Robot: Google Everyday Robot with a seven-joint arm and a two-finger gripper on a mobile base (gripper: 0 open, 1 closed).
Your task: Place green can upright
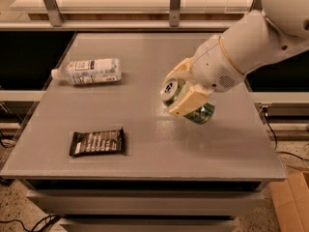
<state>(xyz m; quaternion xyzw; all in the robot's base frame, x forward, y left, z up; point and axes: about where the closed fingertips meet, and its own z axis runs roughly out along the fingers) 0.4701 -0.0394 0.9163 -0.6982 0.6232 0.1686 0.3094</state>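
Lying flat at near left of grey counter point(145, 149): dark snack packet point(97, 142). Right of centre, farther back: hand point(173, 94) clamped on green can point(203, 113); can tipped nearly onto its side, silver top facing left. At far left: clear bottle point(89, 71), on its side.

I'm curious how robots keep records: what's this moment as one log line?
gripper: shut on green can, over right half of table | can tilted, not upright | plastic bottle, dark packet: lying at left
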